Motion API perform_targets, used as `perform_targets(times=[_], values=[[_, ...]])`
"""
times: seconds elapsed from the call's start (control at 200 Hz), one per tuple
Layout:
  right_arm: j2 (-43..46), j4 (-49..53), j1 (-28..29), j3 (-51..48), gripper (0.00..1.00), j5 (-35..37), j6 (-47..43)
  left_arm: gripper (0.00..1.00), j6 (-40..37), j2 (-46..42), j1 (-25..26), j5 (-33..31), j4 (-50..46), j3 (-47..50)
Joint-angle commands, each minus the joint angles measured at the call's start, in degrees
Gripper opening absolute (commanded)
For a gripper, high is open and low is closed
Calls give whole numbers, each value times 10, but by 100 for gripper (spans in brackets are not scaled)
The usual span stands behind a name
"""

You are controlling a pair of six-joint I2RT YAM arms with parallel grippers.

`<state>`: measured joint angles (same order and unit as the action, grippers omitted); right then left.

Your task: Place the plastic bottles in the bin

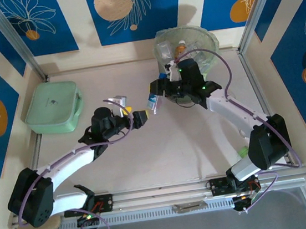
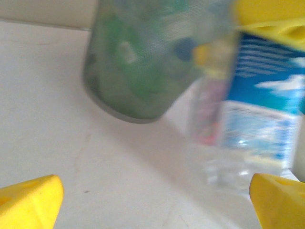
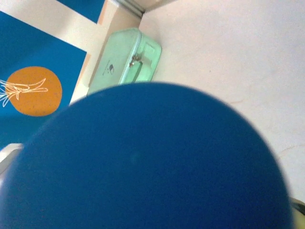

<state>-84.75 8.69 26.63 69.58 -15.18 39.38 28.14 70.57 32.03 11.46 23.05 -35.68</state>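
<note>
A clear plastic bottle (image 1: 152, 101) with a blue label hangs above the middle of the table, and my right gripper (image 1: 156, 93) is shut on it. Its blue cap (image 3: 143, 162) sits right against the right wrist camera. The same bottle (image 2: 259, 100) appears blurred at the right of the left wrist view, with a yellow pad of the right gripper above it. My left gripper (image 1: 139, 117) (image 2: 155, 205) stands open just left of the bottle, with nothing between its fingertips (image 2: 28, 200). The bin (image 1: 211, 41) (image 2: 143, 62), lined in pale green, stands at the back with several bottles inside.
A flat mint-green case (image 1: 53, 107) (image 3: 128, 62) lies at the left back of the table. Metal frame posts stand at both back corners. Something small and green (image 1: 241, 151) shows beside the right arm's lower link.
</note>
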Motion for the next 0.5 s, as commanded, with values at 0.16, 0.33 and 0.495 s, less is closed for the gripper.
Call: perform_targets(times=[0.16,0.33,0.495], values=[[40,37,-8,93,55,23,-81,99,106,1,-54,-144,-109,25],[42,76,-34,164,55,63,-135,99,130,7,-60,-138,-91,42],[41,78,-81,218,55,112,-176,99,140,17,-60,-128,-77,42]])
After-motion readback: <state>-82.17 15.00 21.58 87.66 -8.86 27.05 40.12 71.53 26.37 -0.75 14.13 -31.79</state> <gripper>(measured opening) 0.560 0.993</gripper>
